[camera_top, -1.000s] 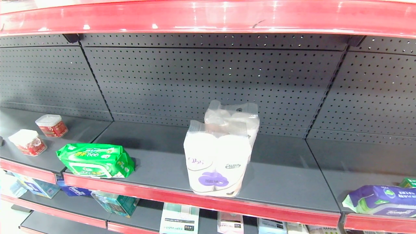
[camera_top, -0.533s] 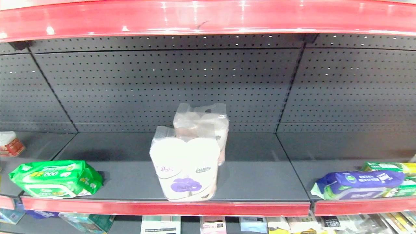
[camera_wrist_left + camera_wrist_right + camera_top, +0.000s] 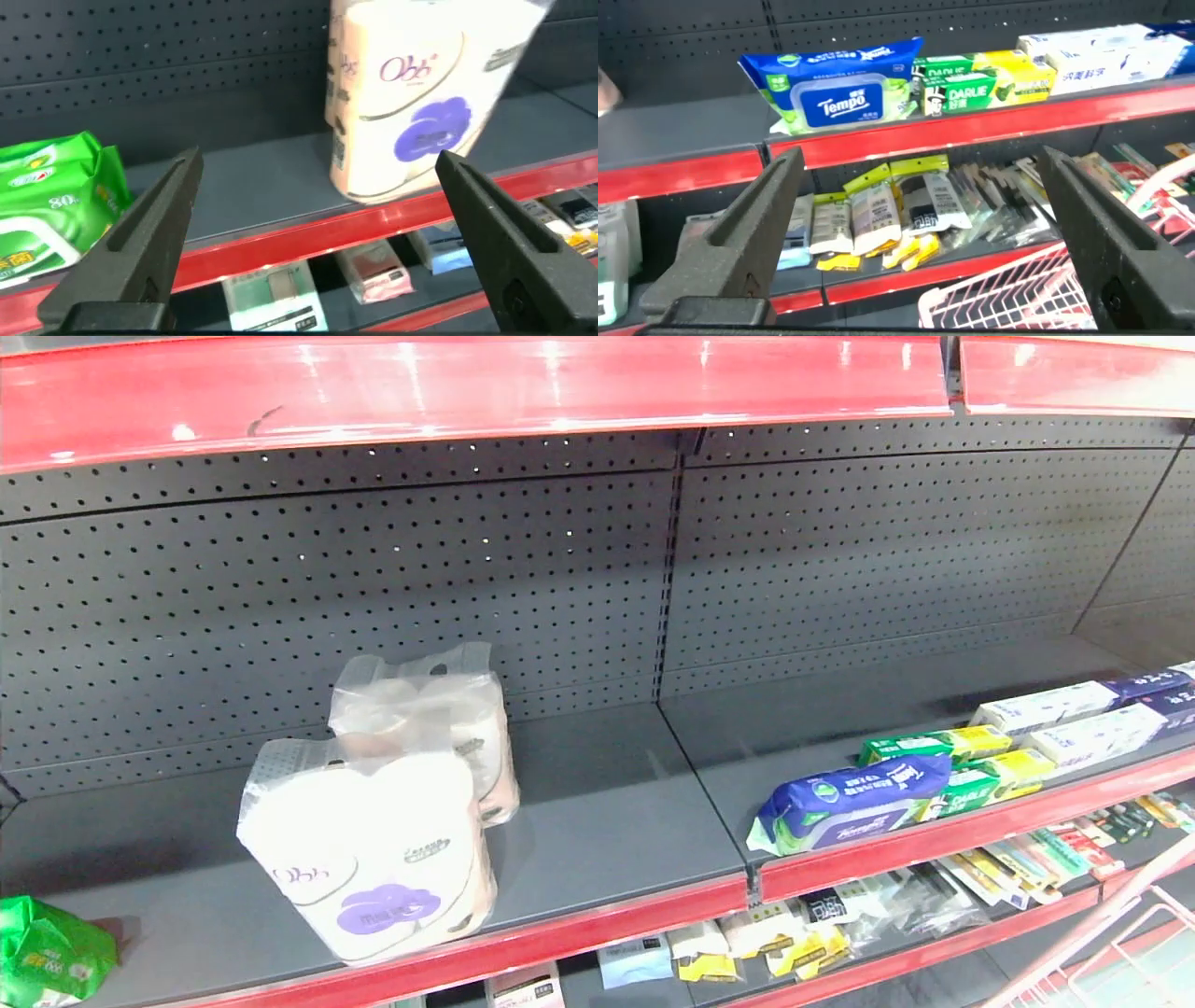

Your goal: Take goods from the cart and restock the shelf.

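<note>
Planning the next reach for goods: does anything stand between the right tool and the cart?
Nothing visible does. The right tool is open and empty, and the cart shows beyond it with only open space in front of its wire rim. What goods the cart holds is out of sight.

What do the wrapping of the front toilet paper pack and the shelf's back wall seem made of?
The toilet paper pack: thin plastic film, glossy; it crinkles and is see-through at the top. The back wall: probably painted metal, matt dark grey, with regular punched holes.
</note>
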`<state>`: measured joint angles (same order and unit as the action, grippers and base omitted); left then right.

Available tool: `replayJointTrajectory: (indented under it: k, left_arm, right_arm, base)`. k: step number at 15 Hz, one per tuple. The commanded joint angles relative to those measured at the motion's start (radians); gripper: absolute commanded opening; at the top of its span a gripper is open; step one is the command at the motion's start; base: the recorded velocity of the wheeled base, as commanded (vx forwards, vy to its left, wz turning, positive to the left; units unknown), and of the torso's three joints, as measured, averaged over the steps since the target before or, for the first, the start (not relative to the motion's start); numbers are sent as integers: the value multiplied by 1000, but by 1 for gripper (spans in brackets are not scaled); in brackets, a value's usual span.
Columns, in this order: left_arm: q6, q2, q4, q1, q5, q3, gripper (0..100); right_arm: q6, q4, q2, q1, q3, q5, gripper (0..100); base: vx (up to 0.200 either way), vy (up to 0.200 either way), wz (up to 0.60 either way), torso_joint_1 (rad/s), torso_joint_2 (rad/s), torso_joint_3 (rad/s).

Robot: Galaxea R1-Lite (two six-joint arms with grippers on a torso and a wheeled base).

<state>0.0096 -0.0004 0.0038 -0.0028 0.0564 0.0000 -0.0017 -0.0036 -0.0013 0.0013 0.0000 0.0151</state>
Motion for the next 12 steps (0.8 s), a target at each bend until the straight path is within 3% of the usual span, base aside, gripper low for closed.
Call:
replayJointTrajectory:
  k: [1, 2, 3, 4, 5, 6, 7, 9, 12]
  left_arm:
    - [-8, 8, -13, 0, 28, -26, 100]
    - [-45, 77, -28, -13, 26, -152, 100]
    - [-194, 350, -31, -16, -47, -430, 100]
    - [-238, 427, -28, -16, -96, -523, 100]
    - [-215, 527, -7, -10, -196, -574, 100]
    - [-154, 556, 47, 14, -274, -554, 100]
    - [-126, 574, 150, 44, -351, -528, 100]
    - [-114, 609, 283, 55, -363, -495, 100]
    - [-109, 706, 301, 55, -360, -449, 100]
  right_arm:
    - [0, -1, 1, 0, 0, 0, 100]
    - [0, -1, 1, 0, 0, -1, 100]
    - [0, -1, 1, 0, 0, 0, 100]
    - [0, -1, 1, 0, 0, -1, 100]
    - [0, -1, 1, 0, 0, 0, 100]
    - [0, -1, 1, 0, 0, 0, 100]
    - [0, -1, 1, 0, 0, 0, 100]
    - [0, -1, 1, 0, 0, 0, 100]
    - [0, -1, 1, 0, 0, 0, 100]
  base:
    - [0, 0, 0, 0, 0, 0]
    - [0, 0, 0, 0, 0, 0]
    - [0, 0, 0, 0, 0, 0]
    - [0, 0, 0, 0, 0, 0]
    - [0, 0, 0, 0, 0, 0]
    - [0, 0, 0, 0, 0, 0]
    - [0, 0, 0, 0, 0, 0]
    - [0, 0, 0, 0, 0, 0]
    - [0, 0, 0, 0, 0, 0]
